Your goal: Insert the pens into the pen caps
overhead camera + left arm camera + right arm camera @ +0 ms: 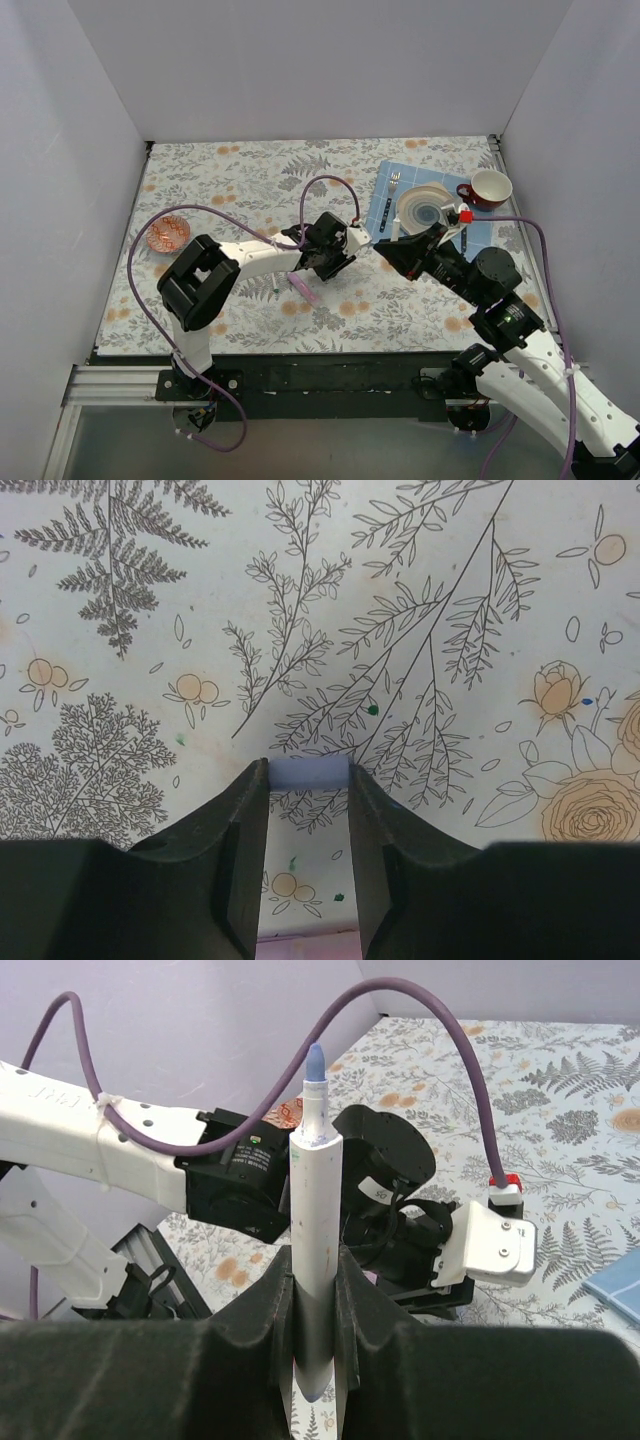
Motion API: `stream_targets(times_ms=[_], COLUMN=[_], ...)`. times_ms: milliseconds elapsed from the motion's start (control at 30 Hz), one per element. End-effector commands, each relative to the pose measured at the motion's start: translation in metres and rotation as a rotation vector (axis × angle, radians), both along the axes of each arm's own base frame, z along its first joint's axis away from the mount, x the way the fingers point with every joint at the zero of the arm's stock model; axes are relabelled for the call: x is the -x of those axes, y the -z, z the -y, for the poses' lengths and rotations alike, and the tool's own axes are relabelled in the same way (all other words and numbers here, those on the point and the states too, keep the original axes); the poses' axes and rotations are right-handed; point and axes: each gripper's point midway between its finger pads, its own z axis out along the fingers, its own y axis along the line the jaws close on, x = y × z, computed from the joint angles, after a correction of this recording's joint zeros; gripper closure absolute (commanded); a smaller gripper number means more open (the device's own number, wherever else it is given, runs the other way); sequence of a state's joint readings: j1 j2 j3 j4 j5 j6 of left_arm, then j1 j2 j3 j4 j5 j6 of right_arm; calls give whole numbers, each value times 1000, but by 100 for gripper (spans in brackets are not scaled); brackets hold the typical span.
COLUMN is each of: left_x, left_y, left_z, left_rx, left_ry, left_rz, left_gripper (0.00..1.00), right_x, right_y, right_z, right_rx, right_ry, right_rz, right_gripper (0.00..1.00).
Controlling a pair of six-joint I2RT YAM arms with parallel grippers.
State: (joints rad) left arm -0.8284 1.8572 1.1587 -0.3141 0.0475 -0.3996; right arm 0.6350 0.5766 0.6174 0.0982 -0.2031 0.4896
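Note:
My right gripper (315, 1280) is shut on a whitish pen (318, 1200). The pen stands upright in the right wrist view, and its bluish tip (315, 1062) points up. My left gripper (309, 776) is shut on a short pale-lilac pen cap (309, 772) just above the flowered cloth. In the top view the left gripper (340, 257) and the right gripper (386, 249) face each other at mid-table, a short gap apart. A pink-lilac pen (303, 287) lies on the cloth below the left gripper. The green cap is too small to make out for sure.
A blue mat (384, 188) at the back right holds a swirl-patterned plate (425, 208), a silver fork (393, 184) and a dark spoon (386, 214). A red cup (489, 188) stands beside it. A small orange dish (168, 233) sits at the left. White walls enclose three sides.

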Motion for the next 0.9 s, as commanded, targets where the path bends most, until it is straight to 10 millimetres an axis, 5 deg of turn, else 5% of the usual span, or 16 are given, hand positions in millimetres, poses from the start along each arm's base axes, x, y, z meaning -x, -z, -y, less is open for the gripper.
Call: stream_targets(times_ms=[0, 67, 100, 167, 267, 400, 567, 667, 700, 867], left_x=[-3, -6, -13, -16, -36, -76, -102, -89, -87, -60], left_y=[-3, -3, -5, -11, -45, -97, -120, -127, -128, -120], left_z=[-2, -4, -9, -10, -5, -22, -53, -56, -60, -64], left_rx=[-16, -24, -41, -32, 55, 168, 473, 619, 639, 589], left_ry=[9, -24, -63, -94, -212, -543, -998, -1230, -1318, -1688], left_rz=[1, 20, 58, 81, 170, 248, -100, -265, -276, -310], left_gripper=[73, 59, 26, 2, 2, 2, 4, 18, 34, 42], right_x=[-4, -4, -4, -3, -3, -2, -1, -1, 0, -1], right_y=[-15, -16, -18, -19, -17, -15, -15, -16, -15, -9], right_z=[4, 4, 4, 4, 4, 0, 0, 2, 2, 2], right_rx=[-1, -2, -2, -2, -4, -14, -22, -25, -26, -26], right_ry=[27, 26, 26, 23, 24, 7, 0, 9, 11, 12], right_rz=[38, 42, 47, 47, 41, 29, 26, 29, 28, 21], right_gripper=[99, 99, 99, 99, 99, 99, 99, 99, 99, 99])
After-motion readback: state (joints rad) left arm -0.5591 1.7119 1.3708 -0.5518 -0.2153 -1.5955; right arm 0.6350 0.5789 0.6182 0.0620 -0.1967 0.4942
